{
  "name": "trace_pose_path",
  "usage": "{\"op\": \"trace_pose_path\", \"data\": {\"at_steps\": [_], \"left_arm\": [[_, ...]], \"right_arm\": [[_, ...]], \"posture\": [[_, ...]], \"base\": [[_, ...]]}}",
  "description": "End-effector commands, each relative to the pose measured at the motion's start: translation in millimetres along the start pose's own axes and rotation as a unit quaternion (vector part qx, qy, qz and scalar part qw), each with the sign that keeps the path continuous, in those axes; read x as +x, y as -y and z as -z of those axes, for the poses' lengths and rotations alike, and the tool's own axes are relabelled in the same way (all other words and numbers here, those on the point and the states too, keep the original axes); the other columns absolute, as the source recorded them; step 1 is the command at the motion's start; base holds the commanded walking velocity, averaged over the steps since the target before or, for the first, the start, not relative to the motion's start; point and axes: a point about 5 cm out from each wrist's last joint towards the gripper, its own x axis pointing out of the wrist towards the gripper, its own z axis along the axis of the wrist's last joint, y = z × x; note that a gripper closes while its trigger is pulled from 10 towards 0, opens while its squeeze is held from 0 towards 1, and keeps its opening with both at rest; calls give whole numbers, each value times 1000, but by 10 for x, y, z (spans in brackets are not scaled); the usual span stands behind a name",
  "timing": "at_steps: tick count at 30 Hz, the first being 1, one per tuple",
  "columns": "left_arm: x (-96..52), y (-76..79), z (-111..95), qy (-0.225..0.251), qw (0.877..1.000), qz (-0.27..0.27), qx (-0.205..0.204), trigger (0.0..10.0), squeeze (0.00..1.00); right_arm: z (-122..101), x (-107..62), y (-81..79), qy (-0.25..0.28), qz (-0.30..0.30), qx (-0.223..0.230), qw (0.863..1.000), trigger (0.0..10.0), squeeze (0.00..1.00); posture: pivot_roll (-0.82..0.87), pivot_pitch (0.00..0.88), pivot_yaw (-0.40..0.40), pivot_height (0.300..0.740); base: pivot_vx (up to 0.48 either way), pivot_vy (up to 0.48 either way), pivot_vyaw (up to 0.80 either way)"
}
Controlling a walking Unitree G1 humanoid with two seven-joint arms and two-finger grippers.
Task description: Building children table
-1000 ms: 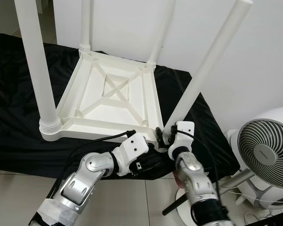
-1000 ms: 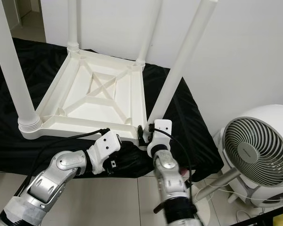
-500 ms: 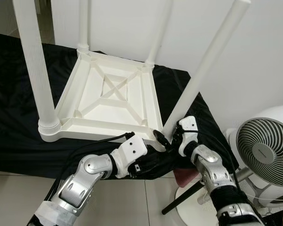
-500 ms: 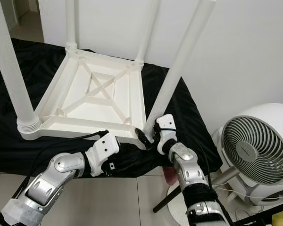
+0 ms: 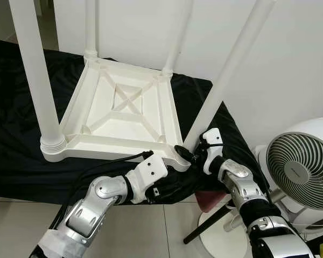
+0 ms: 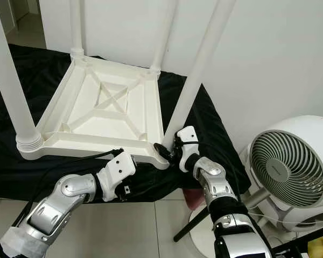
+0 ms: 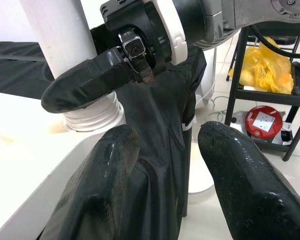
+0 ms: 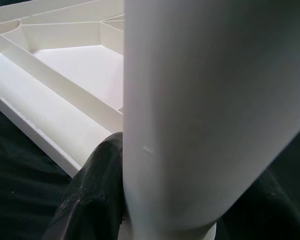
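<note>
The upturned white plastic children's table (image 5: 124,115) lies top-down on a black cloth (image 5: 16,156) spread over a low surface, four legs pointing up. Three round white legs stand straight; the near-right white leg (image 5: 226,75) leans out toward the white wall (image 5: 290,64).

Right arm reaches in from the right, forearm low, wrist bent toward the table's near-right corner. The right gripper (image 5: 192,154) sits at the foot of that leaning leg, its black fingers (image 7: 85,82) wrapped on either side of the tube just above the ribbed collar. In the right wrist view the leg fills the space between the fingers, one finger pressed against it, the other cut off at the edge. So it is clamped on the leg.

Left arm comes up from below, elbow bent, white wrist housing just under the table's near edge. The left gripper (image 7: 165,175) points at the same corner, its two fingers spread apart with nothing between them but cloth; from the head views its fingertips are lost against the dark cloth.

A round white electric fan (image 5: 301,172) stands on the tiled floor (image 5: 21,220) to the right, partly cut off. Leg tops run out of frame.
</note>
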Motion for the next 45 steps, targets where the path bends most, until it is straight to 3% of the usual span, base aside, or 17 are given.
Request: {"op": "trace_pose_path", "data": {"at_steps": [1, 2, 9, 11, 14, 16, 20, 23, 26, 27, 29, 37, 38, 39, 40, 45], "left_arm": [[18, 48, -8, 1, 1000, 8, -4, 10000, 0], [19, 50, -7, 1, 1000, 7, -4, 10000, 0], [31, 49, -7, 2, 1000, 8, -5, 10000, 0], [38, 47, -6, 2, 1000, 11, -5, 10000, 0], [37, 45, -6, 2, 1000, 11, -5, 10000, 0], [33, 46, -3, 1, 1000, 12, -4, 10000, 0], [32, 42, 1, 0, 1000, 12, -4, 10000, 0], [32, 38, 5, -2, 1000, 15, -3, 10000, 0], [47, 34, -1, -1, 1000, 20, -1, 10000, 0], [47, 34, -1, -1, 1000, 20, -1, 10000, 0], [55, 30, -8, -1, 1000, 22, 1, 10000, 0], [67, 28, -12, 1, 1000, 23, 0, 10000, 0], [72, 31, -15, 2, 1000, 24, 0, 10000, 0], [72, 31, -15, 2, 1000, 24, 0, 10000, 0], [73, 30, -21, 3, 1000, 25, 0, 10000, 0], [67, 31, -16, 3, 1000, 23, -1, 10000, 0]], "right_arm": [[83, -30, -8, -26, -14, -16, 999, 0, 0], [95, -35, -4, -24, -10, -8, 1000, 10000, 0], [104, -39, 34, -19, 27, 28, 999, 10000, 0], [144, -33, 35, -30, 88, 40, 995, 10000, 0], [156, -31, 26, -31, 101, 49, 993, 10000, 0], [194, -46, 25, -38, 172, 82, 981, 10000, 0], [202, -63, 8, -39, 199, 85, 976, 10000, 0], [204, -100, -41, -34, 250, 90, 963, 10000, 0], [204, -165, -162, -28, 338, 104, 935, 10000, 0], [204, -165, -162, -28, 338, 104, 935, 10000, 0], [208, -174, -277, -28, 378, 112, 919, 10000, 0], [188, -169, -301, -24, 374, 129, 918, 10000, 0], [158, -183, -279, -17, 373, 131, 918, 10000, 537], [158, -183, -279, -17, 373, 131, 918, 10000, 537], [122, -199, -247, -7, 371, 128, 920, 10000, 1000], [80, -242, -162, 6, 361, 123, 924, 10000, 1000]], "posture": [[156, 0, -225, 740], [156, 0, -226, 740], [146, 0, -222, 740], [142, 0, -221, 740], [140, 0, -220, 740], [139, 0, -217, 740], [136, 0, -214, 740], [125, 0, -207, 740], [121, 0, -203, 740], [121, 0, -203, 740], [122, 0, -207, 740], [115, 0, -202, 740], [115, 0, -202, 740], [115, 0, -202, 740], [119, 0, -205, 740], [126, 0, -212, 740]], "base": [[0, 0, 0], [0, 0, 0], [0, 0, 0], [0, 0, 0], [0, 0, 0], [0, 0, 0], [0, 0, 0], [0, 0, 0], [0, 0, 0], [0, 0, 0], [0, 0, 0], [0, 0, 0], [0, 0, 0], [0, 0, 0], [0, 0, 0], [0, 0, 0]]}}
